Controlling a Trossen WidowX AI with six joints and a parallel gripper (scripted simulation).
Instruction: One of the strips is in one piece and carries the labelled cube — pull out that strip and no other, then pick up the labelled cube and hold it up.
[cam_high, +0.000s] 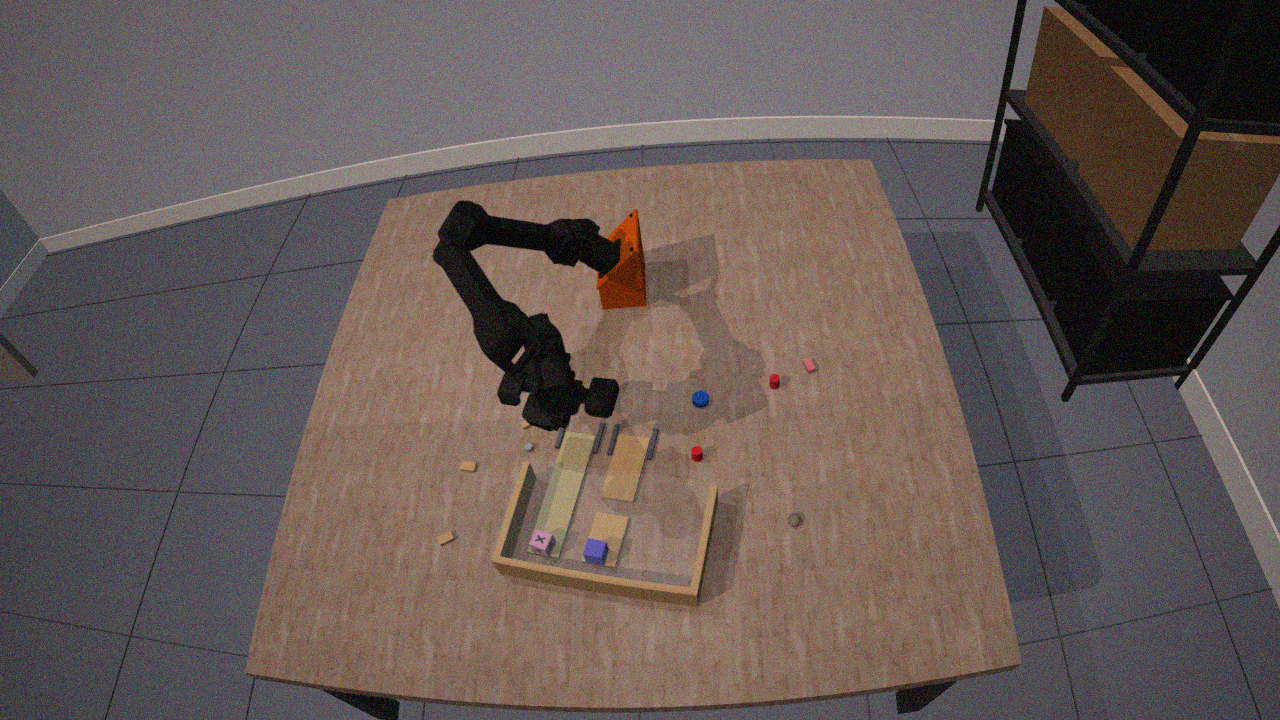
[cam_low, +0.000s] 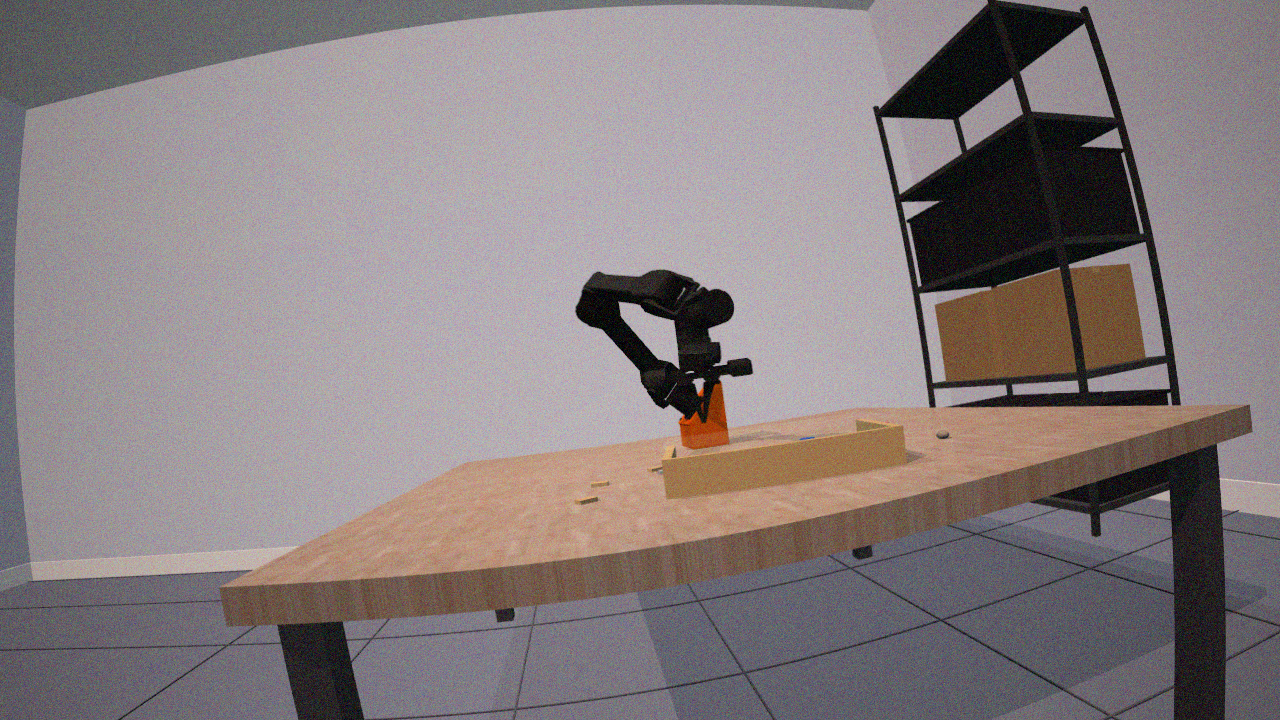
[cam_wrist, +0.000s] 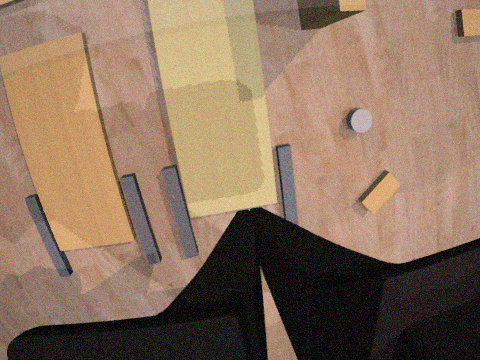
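A long yellow strip (cam_high: 561, 483) (cam_wrist: 210, 125) lies in one piece, with a pink cube (cam_high: 540, 542) marked X at its far end. An orange strip's near piece (cam_high: 627, 467) (cam_wrist: 65, 150) is separated by a gap from its far piece (cam_high: 611, 524), where a plain blue cube (cam_high: 595, 551) sits. My gripper (cam_low: 704, 420) (cam_wrist: 250, 220) is shut with nothing visible between the fingers. Its tips appear at the yellow strip's near edge in the wrist view; their height above the table is unclear. Both cubes are out of the wrist view.
A wooden wall (cam_high: 595, 580) (cam_low: 778, 465) encloses the far ends on three sides; a faint clear sheet seems to span it. Grey rails (cam_high: 599, 437) (cam_wrist: 180, 212) flank both near ends. Small orange chips (cam_high: 468, 466) (cam_wrist: 381, 192), a grey disc (cam_wrist: 360, 120) and red cylinders (cam_high: 696, 454) lie around.
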